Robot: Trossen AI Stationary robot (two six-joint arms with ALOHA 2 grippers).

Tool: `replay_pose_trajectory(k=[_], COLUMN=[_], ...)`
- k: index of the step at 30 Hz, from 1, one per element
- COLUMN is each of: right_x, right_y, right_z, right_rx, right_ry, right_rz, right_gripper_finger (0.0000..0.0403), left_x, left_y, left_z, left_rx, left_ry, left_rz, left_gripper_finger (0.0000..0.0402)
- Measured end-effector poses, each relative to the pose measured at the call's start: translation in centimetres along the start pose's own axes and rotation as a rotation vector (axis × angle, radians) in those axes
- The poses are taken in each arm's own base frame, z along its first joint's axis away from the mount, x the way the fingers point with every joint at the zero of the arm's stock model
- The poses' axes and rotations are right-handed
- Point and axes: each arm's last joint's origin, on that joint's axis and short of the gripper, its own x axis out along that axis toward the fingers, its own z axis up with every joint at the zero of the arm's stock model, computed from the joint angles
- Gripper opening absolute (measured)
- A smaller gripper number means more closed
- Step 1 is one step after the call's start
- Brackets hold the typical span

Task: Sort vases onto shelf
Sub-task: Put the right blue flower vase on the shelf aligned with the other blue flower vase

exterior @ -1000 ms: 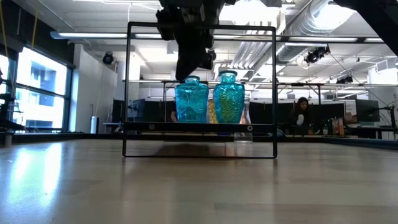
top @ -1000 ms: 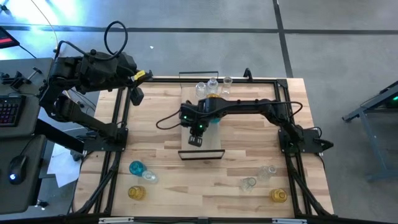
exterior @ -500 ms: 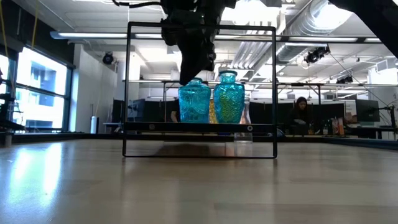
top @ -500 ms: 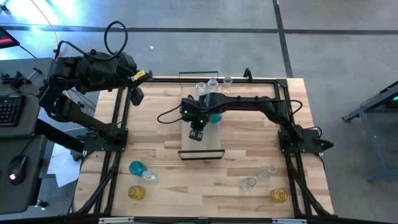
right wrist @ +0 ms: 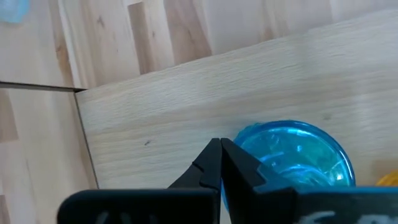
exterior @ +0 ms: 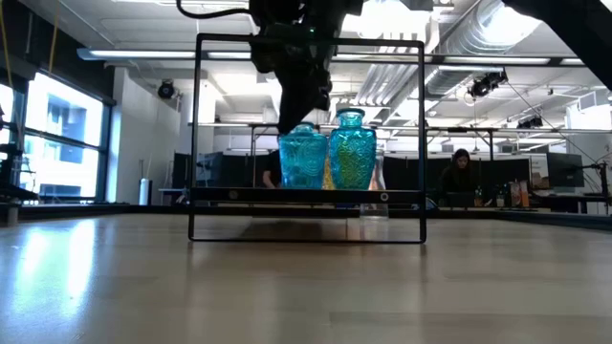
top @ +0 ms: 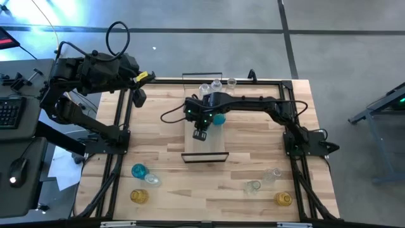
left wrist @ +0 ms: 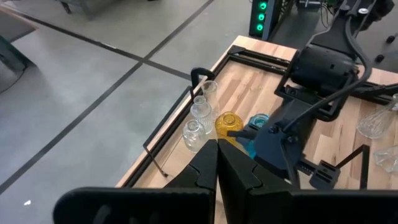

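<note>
Currently, two teal vases (exterior: pixel 328 151) are held on the shelf (exterior: pixel 306 197), both empty. Beside them the right end effector (top: pixel 200 134) is kept closed, gripping nothing; the left end effector (left wrist: pixel 217 163) likewise.

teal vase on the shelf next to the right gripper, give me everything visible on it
The teal vase is translucent blue-green glass with a textured, patterned surface. It stands upright on the shelf, close beside a second teal vase; whether they touch is unclear. From the right wrist, its round top shows from above on light wood. The right gripper, jaws shut, is right beside it; contact can't be confirmed.
</note>
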Motion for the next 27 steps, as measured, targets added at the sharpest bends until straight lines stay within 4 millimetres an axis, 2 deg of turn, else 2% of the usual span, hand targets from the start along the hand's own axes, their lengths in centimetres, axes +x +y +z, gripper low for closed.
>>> replay_pose_trajectory(k=[10, 16, 20, 24, 27], right_x=[-0.1, 0.2, 0.3, 0.2, 0.2], right_y=[-0.7, 1.6, 2.9, 2.8, 2.3], right_z=[0.2, -0.2, -1.2, -1.9, -1.6], right_rx=[0.011, 0.000, 0.002, -0.010, 0.001], right_ry=[-0.018, 0.008, 0.085, 0.155, 0.127], right_rz=[0.002, 0.038, 0.015, -0.072, -0.068], right_gripper_finger=[0.0000, 0.0000, 0.0000, 0.0000, 0.0000], left_x=[0.0, 0.0, 0.0, 0.0, 0.0], left_y=[0.0, 0.0, -0.1, -0.1, -0.1], left_z=[0.0, 0.0, 0.0, 0.0, 0.0], left_rx=[-0.010, -0.010, -0.010, -0.009, -0.009], left_ry=[0.000, 0.003, 0.003, 0.003, 0.003], left_rz=[-0.003, -0.017, -0.017, -0.018, -0.018], left_gripper_finger=[0.0001, 0.0001, 0.0001, 0.0001, 0.0001])
